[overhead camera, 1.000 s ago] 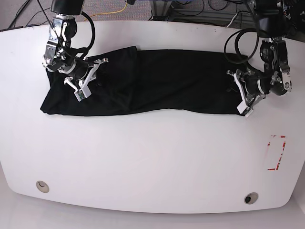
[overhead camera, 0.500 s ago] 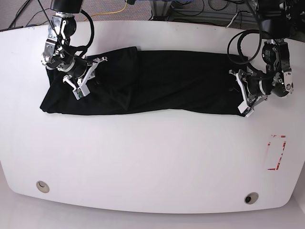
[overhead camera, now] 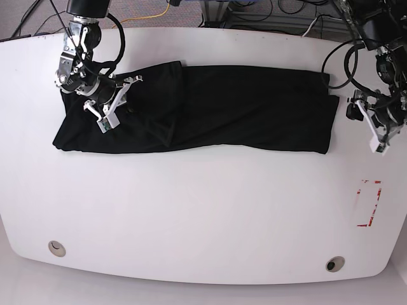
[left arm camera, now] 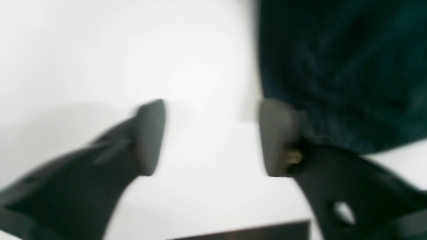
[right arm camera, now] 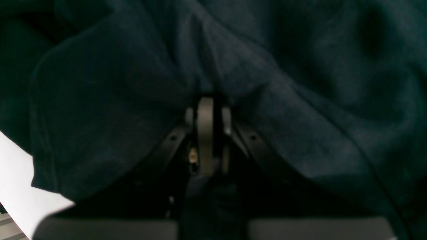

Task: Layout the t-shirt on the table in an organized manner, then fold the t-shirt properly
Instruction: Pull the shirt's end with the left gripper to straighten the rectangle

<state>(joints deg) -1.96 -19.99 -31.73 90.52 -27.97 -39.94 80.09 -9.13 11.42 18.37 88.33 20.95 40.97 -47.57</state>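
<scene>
The black t-shirt (overhead camera: 210,108) lies flat in a long strip across the far half of the white table (overhead camera: 191,216). It runs from near the left edge almost to the right edge, and it has some soft bumps and folds near the left end.

The right gripper (overhead camera: 114,101) sits on top of the shirt's left end. Up close, its jaws are pinched tight together with a bit of the dark cloth (right arm camera: 300,83) bunched up around the tips.

The left gripper (overhead camera: 374,124) is off the shirt, over bare table just past the shirt's right edge. Its two fingers (left arm camera: 150,136) are spread wide with nothing between them, and one fingertip is right beside the shirt's edge (left arm camera: 333,66).

A small red tape box (overhead camera: 370,203) is near the right side. Two round metal holes (overhead camera: 335,263) sit near the front edge. Cables (overhead camera: 159,9) lie behind the table.
</scene>
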